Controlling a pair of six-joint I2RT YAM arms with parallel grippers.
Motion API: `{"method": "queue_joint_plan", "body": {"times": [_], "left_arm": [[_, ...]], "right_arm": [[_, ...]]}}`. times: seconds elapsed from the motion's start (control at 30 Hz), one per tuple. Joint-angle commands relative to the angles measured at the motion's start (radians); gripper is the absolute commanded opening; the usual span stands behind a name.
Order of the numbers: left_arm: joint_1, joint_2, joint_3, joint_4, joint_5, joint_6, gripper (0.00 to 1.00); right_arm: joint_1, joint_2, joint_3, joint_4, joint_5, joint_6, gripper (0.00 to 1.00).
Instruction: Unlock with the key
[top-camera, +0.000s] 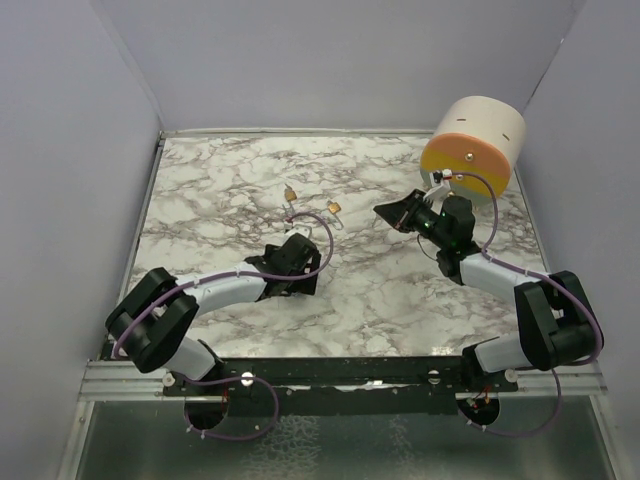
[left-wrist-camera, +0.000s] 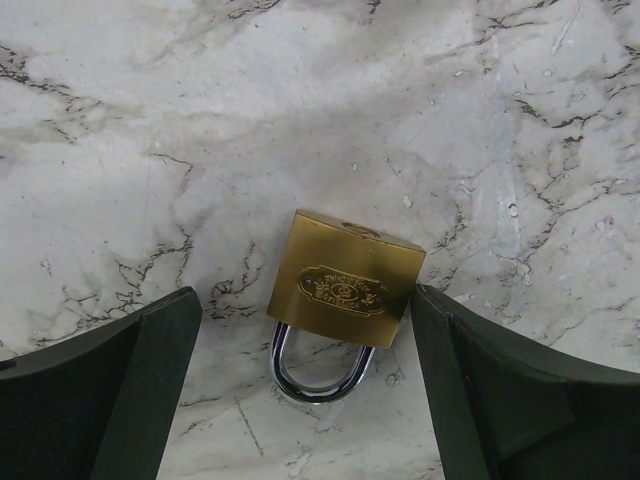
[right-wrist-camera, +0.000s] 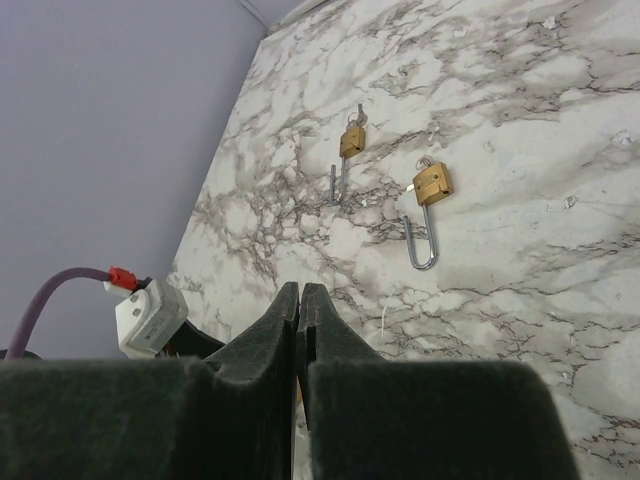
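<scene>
A brass padlock with a short steel shackle lies flat on the marble between my left gripper's fingers, shackle toward the wrist. My left gripper is open and low over it, with the right finger against the padlock's edge. In the top view this gripper hides that padlock. My right gripper is shut and held above the table. A thin brass sliver, apparently the key, shows in the slit between its fingers.
Two more brass padlocks with long open shackles lie mid-table, one farther and one nearer my right gripper. A cream and orange cylinder stands at the back right. Grey walls enclose the marble table.
</scene>
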Motion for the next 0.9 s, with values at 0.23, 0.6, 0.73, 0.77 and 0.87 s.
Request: {"method": "queue_joint_plan", "body": {"times": [0.23, 0.6, 0.73, 0.77, 0.87], "left_arm": [[-0.04, 0.073, 0.019, -0.013, -0.044, -0.004, 0.69], [-0.07, 0.103, 0.019, -0.06, -0.051, -0.012, 0.2], [-0.07, 0.093, 0.029, -0.055, -0.059, 0.007, 0.0], [-0.071, 0.09, 0.041, -0.048, -0.066, 0.019, 0.0], [-0.07, 0.058, 0.074, 0.033, -0.079, 0.076, 0.0]], "right_arm": [[0.003, -0.012, -0.006, 0.017, -0.006, -0.019, 0.01], [0.003, -0.004, -0.001, 0.016, -0.008, -0.02, 0.01], [0.002, 0.001, -0.001, 0.014, -0.011, -0.021, 0.01], [0.003, 0.003, 0.0, 0.014, -0.012, -0.021, 0.01], [0.003, 0.008, -0.001, 0.015, -0.016, -0.022, 0.01]]}}
